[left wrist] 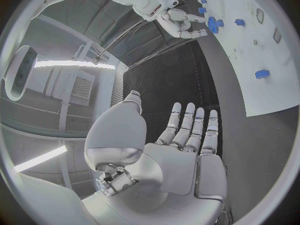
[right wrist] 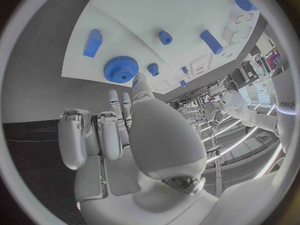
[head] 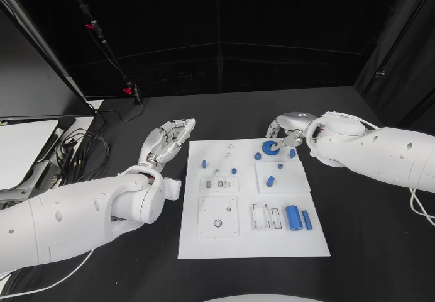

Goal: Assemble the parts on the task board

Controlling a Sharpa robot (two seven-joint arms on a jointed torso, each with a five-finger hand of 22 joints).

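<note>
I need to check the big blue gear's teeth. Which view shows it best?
The right wrist view: the big blue gear is close, teeth visible. In the head view it is small beside the right hand; the left wrist view shows it tiny.

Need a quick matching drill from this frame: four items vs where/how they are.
Items:
1 left hand
2 right hand
3 large blue gear
4 big blue cylinder

States:
A lying near the task board's right edge, toward the robot
B open, over black table beside the board
C on the board's far part
D at the board's far edge, by the gear

Pairs: 1-B, 2-D, 3-C, 4-A
</note>
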